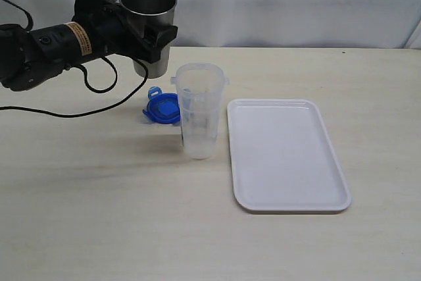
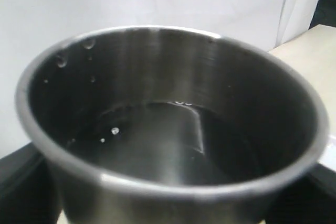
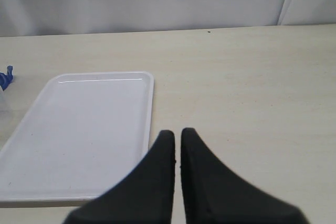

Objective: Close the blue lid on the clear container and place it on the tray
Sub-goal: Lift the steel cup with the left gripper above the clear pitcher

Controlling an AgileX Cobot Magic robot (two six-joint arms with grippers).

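While left gripper [image 1: 156,36] clamps steel cup [image 1: 148,1], right gripper [image 3: 177,140] fingers together; blue lid [image 1: 162,106] just beside clear container [image 1: 199,120].

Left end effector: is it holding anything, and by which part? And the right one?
The left end effector clasps the steel cup around its side wall, roughly mid-height, keeping it upright. The right end effector is shut, holding nothing.

The round grey steel cup [image 2: 173,103] is shiny metal with a brushed sheen inside, the tall clear tumbler-shaped container [image 1: 199,120] and small blue lid [image 1: 162,106] are smooth glossy plastic, the flat white rectangular tray [image 1: 286,156] is smooth, faintly glossy plastic, and the pale wood-grain bench [image 1: 99,215] looks matt.
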